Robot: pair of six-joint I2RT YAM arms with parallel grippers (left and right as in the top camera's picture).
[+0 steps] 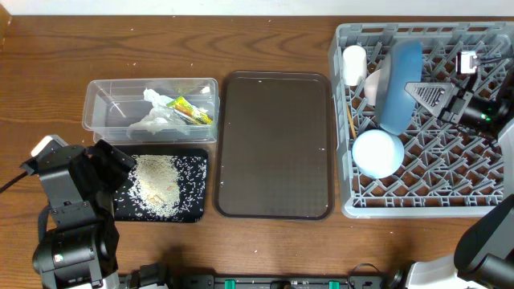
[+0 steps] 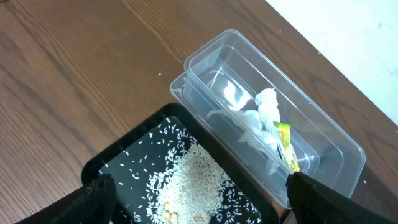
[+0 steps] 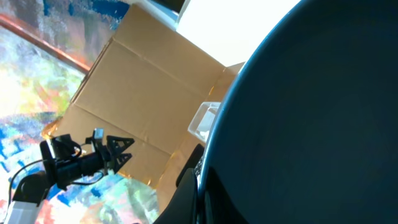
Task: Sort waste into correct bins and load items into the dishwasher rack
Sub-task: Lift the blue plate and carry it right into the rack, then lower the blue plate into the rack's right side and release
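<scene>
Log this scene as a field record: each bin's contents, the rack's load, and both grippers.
clear tub: crumpled napkin, yellow-green wrapper
black tray: rice scraps
dishwasher rack: white cup, large blue bowl on edge, light blue bowl, pink bowl partly hidden, chopsticks
left gripper: jaws open, over black tray
right gripper: at large blue bowl; grip unclear

A: What sits mid-table?
B: A dark brown serving tray [image 1: 275, 144], flat on the wooden table [image 1: 48, 48], its long side running front to back.
A: And beyond the table?
B: A cardboard panel [image 3: 143, 106] beside a brightly painted surface [image 3: 37, 68], seen only from the right wrist.
</scene>
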